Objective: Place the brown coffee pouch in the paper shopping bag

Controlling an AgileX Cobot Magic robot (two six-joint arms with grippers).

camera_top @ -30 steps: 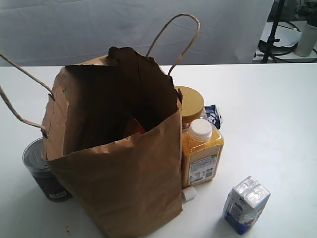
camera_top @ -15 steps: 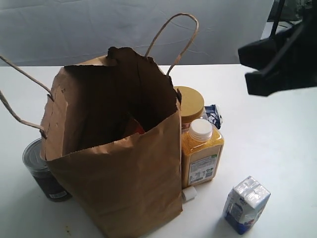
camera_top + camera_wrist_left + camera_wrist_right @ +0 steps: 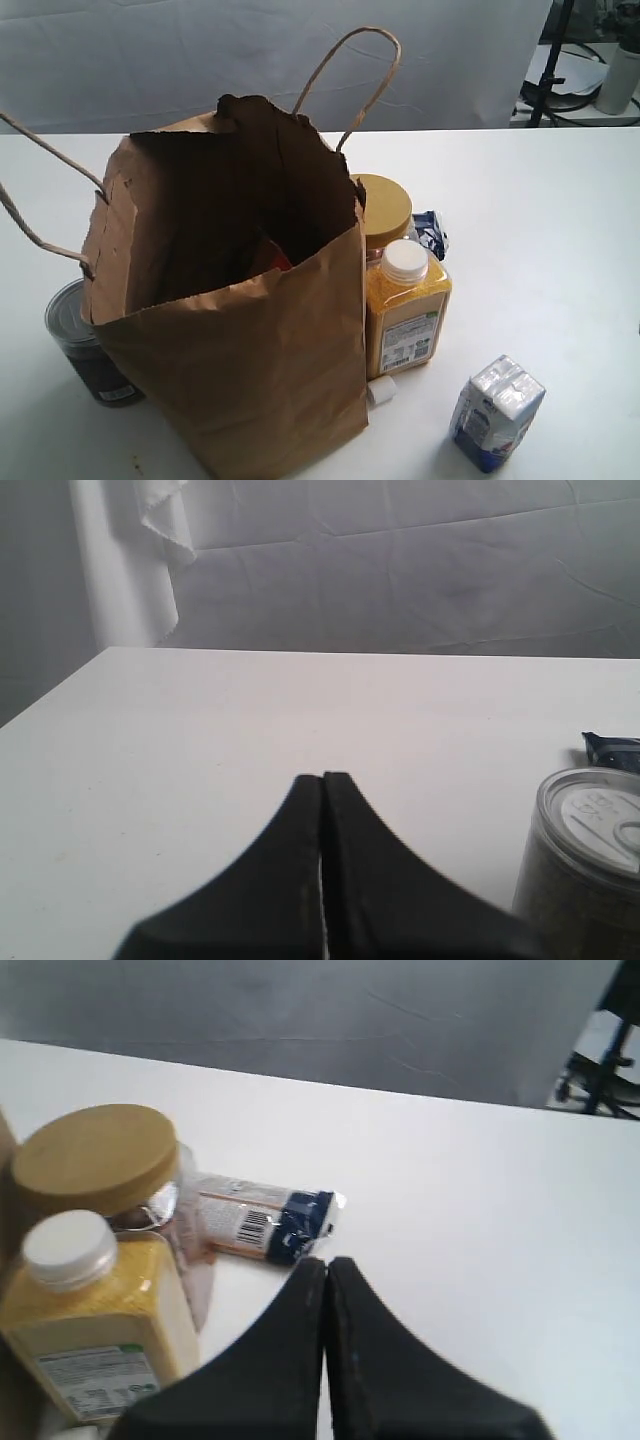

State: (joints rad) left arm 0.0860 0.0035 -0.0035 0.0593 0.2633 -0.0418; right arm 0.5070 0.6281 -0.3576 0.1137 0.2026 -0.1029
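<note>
The paper shopping bag (image 3: 240,360) stands upright at the left of the table, its torn rim open and its loop handles up. Deep inside it a dark shape with a red-orange patch (image 3: 279,260) shows, which looks like the brown coffee pouch; most of it is hidden by the bag wall. Neither gripper appears in the exterior view. My left gripper (image 3: 322,777) is shut and empty over bare table beside a tin can (image 3: 590,850). My right gripper (image 3: 326,1262) is shut and empty, near a blue-white packet (image 3: 265,1222).
Right of the bag stand a yellow bottle (image 3: 405,315) with a white cap and a jar with a tan lid (image 3: 385,210), with the blue-white packet (image 3: 430,232) behind them. A small carton (image 3: 497,410) stands front right, a white cube (image 3: 381,391) by the bottle, and a tin can (image 3: 85,345) left of the bag.
Half a second ago a dark gripper showed at the upper right of the exterior view; it has now left that view. The bag and other items have not moved.
</note>
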